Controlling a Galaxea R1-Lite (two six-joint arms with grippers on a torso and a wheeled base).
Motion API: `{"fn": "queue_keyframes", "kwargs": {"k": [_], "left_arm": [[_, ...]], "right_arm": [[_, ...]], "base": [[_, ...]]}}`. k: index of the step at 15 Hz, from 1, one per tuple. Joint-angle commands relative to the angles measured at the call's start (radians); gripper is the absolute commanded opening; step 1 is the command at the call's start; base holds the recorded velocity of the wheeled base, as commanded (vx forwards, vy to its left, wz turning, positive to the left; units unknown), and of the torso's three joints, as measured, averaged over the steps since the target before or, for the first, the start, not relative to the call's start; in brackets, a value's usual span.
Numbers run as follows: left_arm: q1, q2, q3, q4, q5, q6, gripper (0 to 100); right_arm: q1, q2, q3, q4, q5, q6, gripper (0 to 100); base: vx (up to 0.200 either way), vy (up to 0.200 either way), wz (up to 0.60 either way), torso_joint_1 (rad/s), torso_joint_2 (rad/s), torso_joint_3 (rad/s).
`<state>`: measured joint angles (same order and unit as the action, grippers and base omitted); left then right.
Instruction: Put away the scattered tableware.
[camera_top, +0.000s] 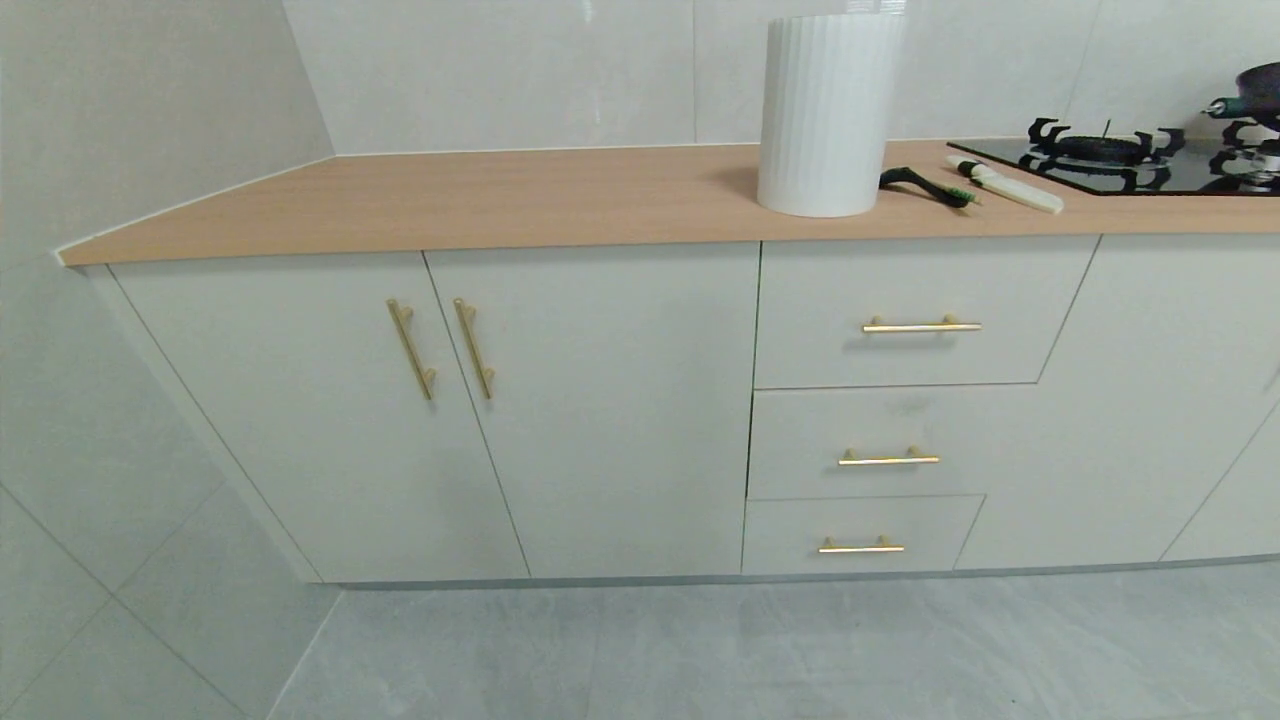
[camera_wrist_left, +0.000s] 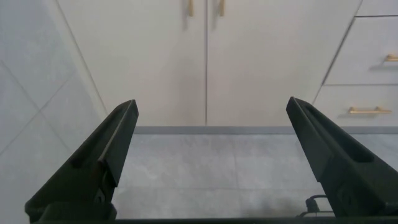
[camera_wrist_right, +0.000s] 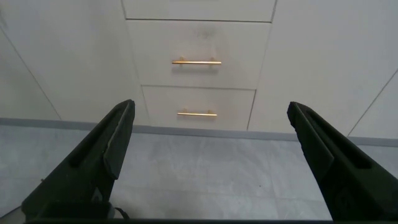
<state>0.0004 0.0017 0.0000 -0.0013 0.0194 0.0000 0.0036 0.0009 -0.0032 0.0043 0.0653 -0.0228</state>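
Note:
Two utensils lie on the wooden countertop (camera_top: 450, 205) at the right: a black-handled one (camera_top: 925, 185) and a cream-handled one (camera_top: 1005, 186) with green near its neck. They rest beside a tall white ribbed holder (camera_top: 826, 112). My left gripper (camera_wrist_left: 211, 109) hangs low, open, facing the cabinet doors (camera_wrist_left: 205, 56) and the floor. My right gripper (camera_wrist_right: 210, 112) is open too, held low before the lower drawers (camera_wrist_right: 198, 62). Neither holds anything.
A black gas hob (camera_top: 1130, 160) with a pan at its far edge sits at the counter's right end. Below are two cabinet doors with gold handles (camera_top: 440, 348) and three drawers (camera_top: 910, 325). A tiled wall closes the left side; grey floor (camera_top: 700, 650) lies in front.

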Motion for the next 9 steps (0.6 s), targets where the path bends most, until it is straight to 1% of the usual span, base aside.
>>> {"fn": "queue_keyframes", "kwargs": {"k": [1, 5, 9], "left_arm": [[0.000, 0.001, 0.000, 0.000, 0.001, 0.000, 100], [0.000, 0.001, 0.000, 0.000, 0.001, 0.000, 100], [0.000, 0.001, 0.000, 0.000, 0.001, 0.000, 100]], "right_arm": [[-0.001, 0.002, 0.000, 0.000, 0.001, 0.000, 100], [-0.001, 0.002, 0.000, 0.000, 0.001, 0.000, 100], [-0.001, 0.002, 0.000, 0.000, 0.001, 0.000, 100]], "base": [[0.000, 0.000, 0.00, 0.000, 0.00, 0.000], [0.000, 0.000, 0.00, 0.000, 0.00, 0.000], [0.200, 0.000, 0.00, -0.002, 0.00, 0.004]]}}
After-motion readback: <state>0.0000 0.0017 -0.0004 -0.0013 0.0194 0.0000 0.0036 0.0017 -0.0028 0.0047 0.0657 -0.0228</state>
